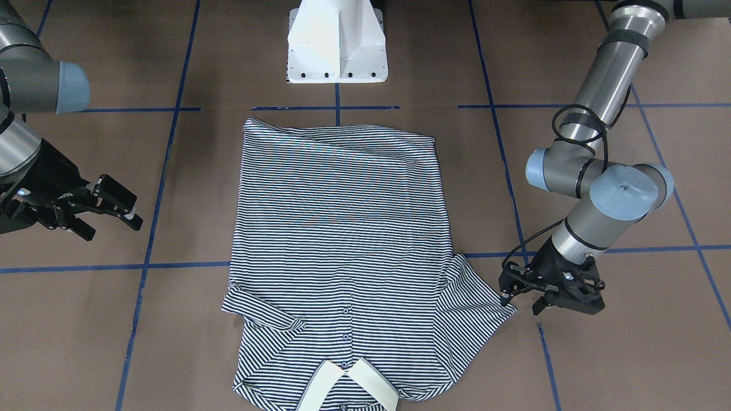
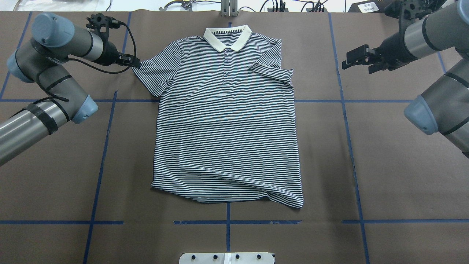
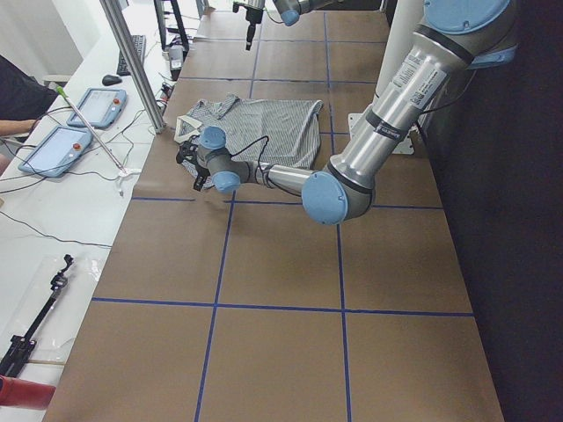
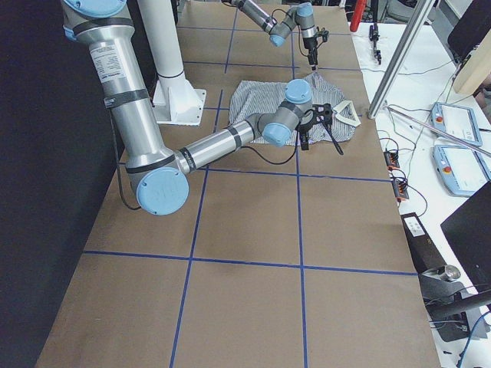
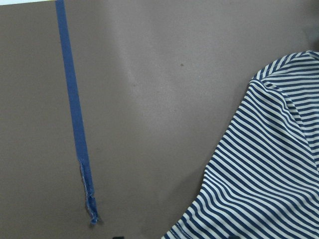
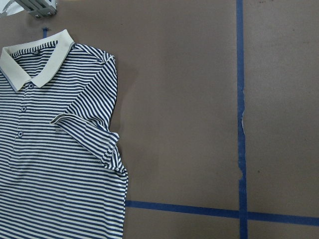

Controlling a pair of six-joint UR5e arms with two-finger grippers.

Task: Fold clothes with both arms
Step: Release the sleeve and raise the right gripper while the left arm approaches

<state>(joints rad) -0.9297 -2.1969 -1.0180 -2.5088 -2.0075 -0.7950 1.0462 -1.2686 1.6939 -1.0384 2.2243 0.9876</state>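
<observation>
The striped polo shirt [image 2: 227, 128] lies flat and face up on the brown table, with its cream collar [image 2: 227, 38] at the far edge. It also shows in the front view [image 1: 342, 228]. One sleeve is spread out toward my left arm [image 5: 264, 174]. The other sleeve is folded over the chest [image 6: 84, 134]. My left gripper [image 1: 521, 303] is open, low at the hem of the spread sleeve, with one fingertip [image 1: 505, 298] at the cloth; overhead it is at the sleeve's edge [image 2: 133, 62]. My right gripper [image 1: 113, 228] is open and empty, well apart from the shirt's other side [image 2: 353, 63].
The white pedestal base [image 1: 337, 45] stands at the robot's side of the table, just beyond the shirt's hem. Blue tape lines [image 2: 102, 157] grid the table. A bench with tablets [image 3: 62, 145] and a metal post [image 3: 132, 61] runs along the far edge.
</observation>
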